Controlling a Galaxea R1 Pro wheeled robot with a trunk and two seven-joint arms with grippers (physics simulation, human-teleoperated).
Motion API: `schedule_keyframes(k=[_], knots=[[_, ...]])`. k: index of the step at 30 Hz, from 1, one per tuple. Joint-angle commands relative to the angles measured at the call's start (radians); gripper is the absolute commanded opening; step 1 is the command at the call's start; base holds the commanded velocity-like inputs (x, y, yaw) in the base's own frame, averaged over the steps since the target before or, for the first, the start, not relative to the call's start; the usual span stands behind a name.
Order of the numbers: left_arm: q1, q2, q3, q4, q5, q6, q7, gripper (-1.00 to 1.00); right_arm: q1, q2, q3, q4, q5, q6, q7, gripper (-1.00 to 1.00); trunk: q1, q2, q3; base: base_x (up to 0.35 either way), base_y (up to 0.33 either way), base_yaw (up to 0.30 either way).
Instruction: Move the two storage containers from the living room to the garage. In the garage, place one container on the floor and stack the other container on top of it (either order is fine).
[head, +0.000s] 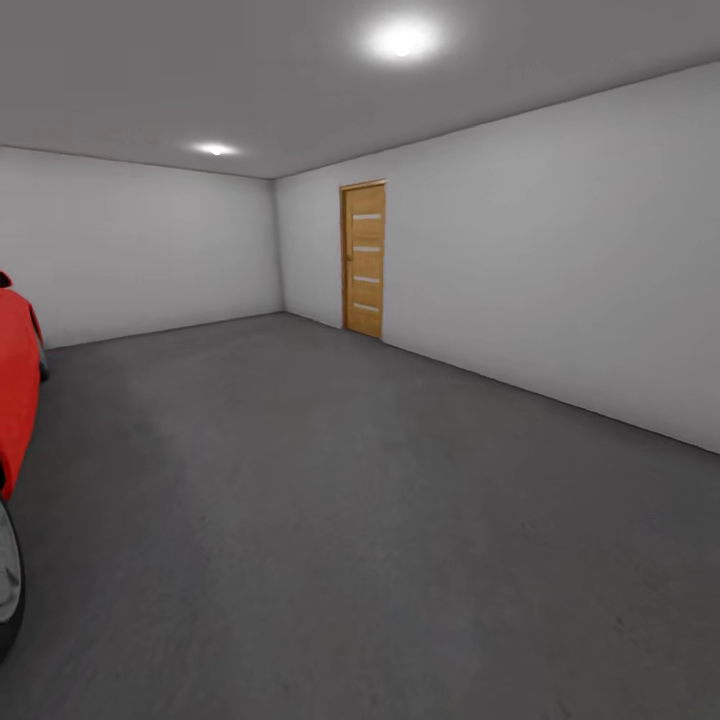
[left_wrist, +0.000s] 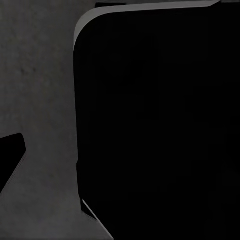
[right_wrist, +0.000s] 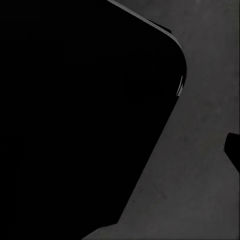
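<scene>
Head view puts us in the garage: dark grey speckled concrete floor (head: 330, 520) spreading out underfoot, and at the near left edge the red car (head: 15, 400) with its wheel cut off by the frame. Farther on, plain grey-white walls (head: 560, 270) meet at the far corner, and a light wooden door with narrow pale slots (head: 364, 258) is set in the right-hand wall. Both wrist views look down at that same floor past a big black rounded robot body (left_wrist: 160, 125); how either claw stands, I cannot tell.
</scene>
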Motion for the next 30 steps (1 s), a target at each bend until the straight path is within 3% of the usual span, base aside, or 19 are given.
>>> schedule_keyframes(k=[1, 17, 30], knots=[[0.0, 0.0, 0.0, -0.001, 0.001, -0.001, 0.0, 1.0, 0.0, 0.0, 0.008, 0.0, -0.011, -0.003, 0.0, 1.0, 0.001, 0.0, -0.001, 0.299, 0.0, 0.015], [0.0, 0.0, 0.0, 0.0, 0.001, 0.0, 0.0, 1.0, 0.0, 0.001, 0.008, 0.0, -0.011, -0.003, -0.001, 1.0, 0.001, 0.0, -0.001, 0.299, 0.0, 0.006], [0.0, 0.0, 0.0, -0.001, 0.001, -0.001, 0.0, 1.0, 0.0, 0.0, 0.008, 0.0, -0.011, -0.006, -0.002, 1.0, 0.001, 0.0, -0.001, 0.299, 0.0, 0.247]])
